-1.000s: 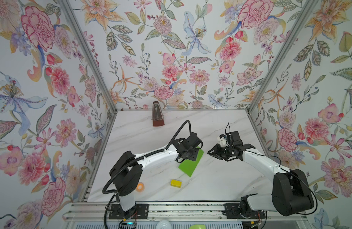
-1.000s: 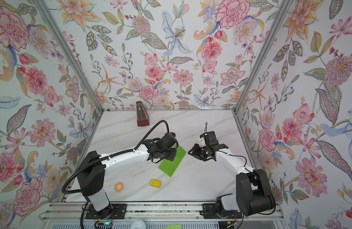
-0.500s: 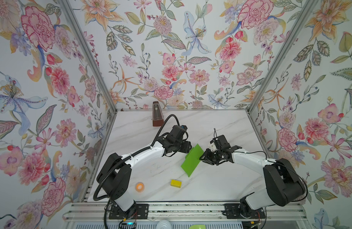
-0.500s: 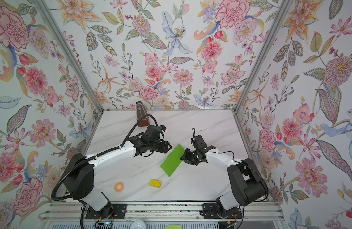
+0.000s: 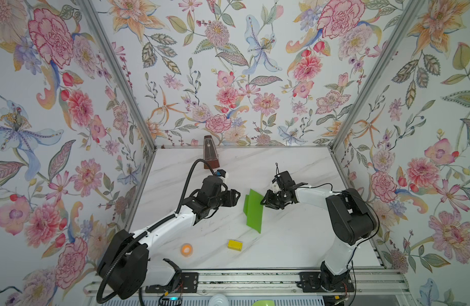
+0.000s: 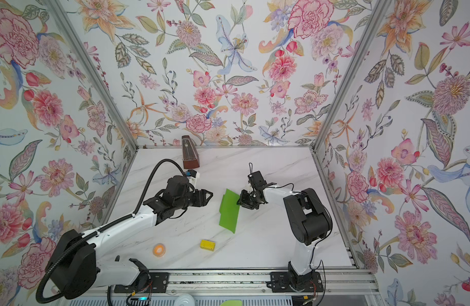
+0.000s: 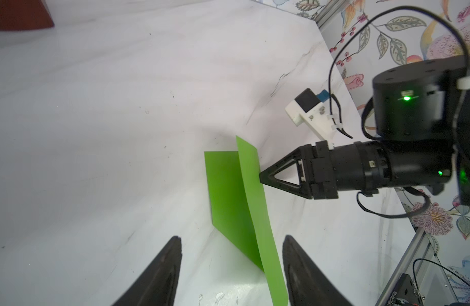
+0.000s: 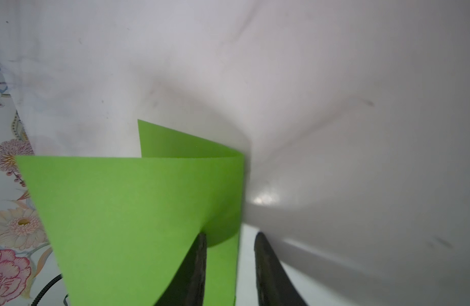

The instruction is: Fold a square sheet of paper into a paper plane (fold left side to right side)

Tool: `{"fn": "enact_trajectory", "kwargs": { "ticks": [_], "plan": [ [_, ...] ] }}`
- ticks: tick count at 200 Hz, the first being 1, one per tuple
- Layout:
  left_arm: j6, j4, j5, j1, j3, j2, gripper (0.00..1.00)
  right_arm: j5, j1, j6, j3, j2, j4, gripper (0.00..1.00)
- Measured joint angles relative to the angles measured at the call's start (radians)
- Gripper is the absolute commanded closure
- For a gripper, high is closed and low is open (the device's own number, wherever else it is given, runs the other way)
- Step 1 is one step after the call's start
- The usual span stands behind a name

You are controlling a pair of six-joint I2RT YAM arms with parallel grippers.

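over on the left, the left hand [image 5: 236, 198] hangs well above the tabletop [image 5: 294, 238], jaws spread wide and empty. its tips aim at the square sheet of paper [image 5: 253, 213] from just beside the sheet's left edge; they don't touch it. nearer the front, well apart from the action, sits a small yellow block [image 5: 235, 245], out of play.

middle of the tabletop now: the sheet is doubled over but loose. one flap stands up off the other, the bend looks sharp and straight in the right wrist view, and the corners are plainly out of line. already creased, by my reading.

on the right, the right hand [image 5: 265, 203] is nosed right up to the raised flap. its fingers [image 8: 199, 265] stand a little apart with the sheet's edge in the gap, one finger in front of the green, nothing clamped.

so the step looks like laying the left side over onto the right. to do it well, i'd square the free edges first, because a crease made on skewed edges locks the skew in. let the right hand pin the matched edges down. then run the left hand along the bend, from the middle outward. go gently: paper this thin will likely slide or buckle under a sideways shove.
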Motion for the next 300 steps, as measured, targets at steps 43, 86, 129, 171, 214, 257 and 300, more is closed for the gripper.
{"fn": "enact_trajectory", "kwargs": {
  "ticks": [43,86,129,171,214,257,300],
  "plan": [
    [-0.051,0.134,0.058,0.057,-0.084,-0.034,0.31,-0.129,0.002,-0.066,0.084,0.062,0.035,0.65],
    [-0.130,0.249,0.151,0.069,-0.106,0.047,0.37,-0.125,0.008,-0.120,0.064,-0.080,0.013,0.62],
    [-0.210,0.360,0.238,0.027,-0.105,0.225,0.39,-0.064,0.019,-0.187,-0.097,-0.346,0.038,0.60],
    [-0.230,0.370,0.272,-0.031,-0.050,0.360,0.47,0.017,0.060,-0.257,-0.289,-0.546,0.064,0.52],
    [-0.224,0.369,0.266,-0.030,-0.039,0.386,0.64,0.180,0.262,-0.440,-0.422,-0.688,0.093,0.51],
    [-0.228,0.370,0.269,-0.024,-0.038,0.394,0.57,0.359,0.449,-0.637,-0.455,-0.684,0.116,0.47],
    [-0.229,0.370,0.271,-0.018,-0.038,0.394,0.57,0.473,0.517,-0.720,-0.446,-0.592,0.143,0.47]
  ]
}}
